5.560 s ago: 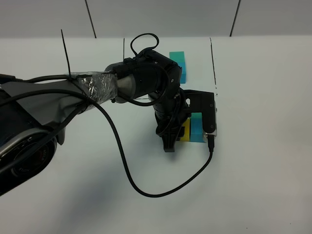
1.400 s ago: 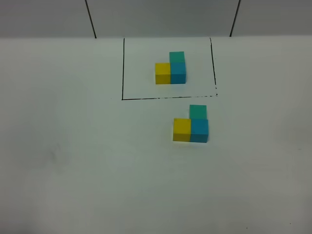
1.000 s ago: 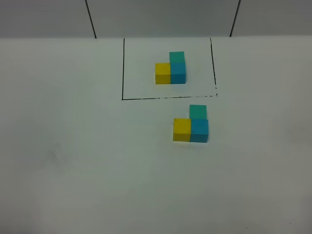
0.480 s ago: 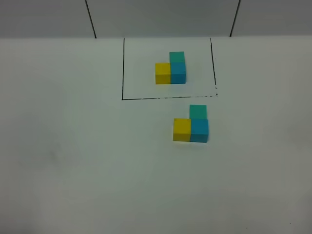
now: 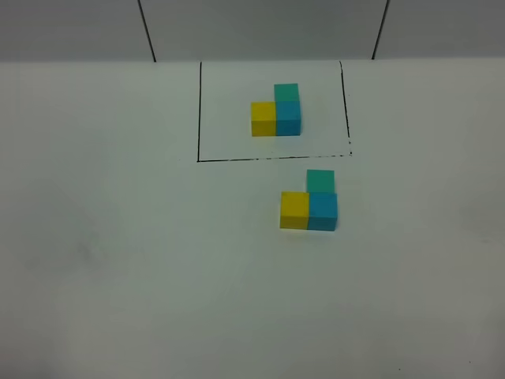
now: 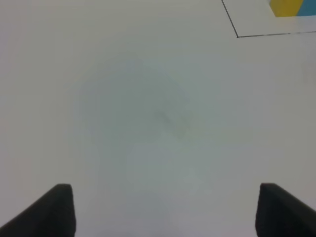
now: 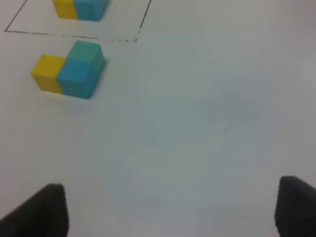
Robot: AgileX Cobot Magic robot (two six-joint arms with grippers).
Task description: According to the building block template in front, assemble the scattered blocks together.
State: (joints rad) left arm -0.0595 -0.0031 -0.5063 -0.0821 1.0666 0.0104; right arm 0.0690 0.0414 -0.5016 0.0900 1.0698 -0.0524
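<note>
The building block template (image 5: 277,110) is an L of yellow, blue and teal cubes inside a thin black rectangle at the back of the table. Just in front of the frame, the scattered blocks stand pressed together in the same L: yellow (image 5: 294,210) on the left, blue (image 5: 323,212) beside it, teal (image 5: 319,181) behind the blue. The right wrist view shows them too, yellow (image 7: 48,73), blue (image 7: 75,79) and teal (image 7: 86,51), far from my right gripper (image 7: 168,210), which is open and empty. My left gripper (image 6: 170,212) is also open over bare table. Neither arm shows in the high view.
The white table (image 5: 158,260) spreads wide around the blocks. A corner of the black frame (image 6: 237,36) and part of the template's yellow cube (image 6: 285,6) show in the left wrist view. Black seams run up the grey back wall (image 5: 260,28).
The left arm, which stood over the blocks earlier, has withdrawn out of the high view. Its gripper has risen and opened.
</note>
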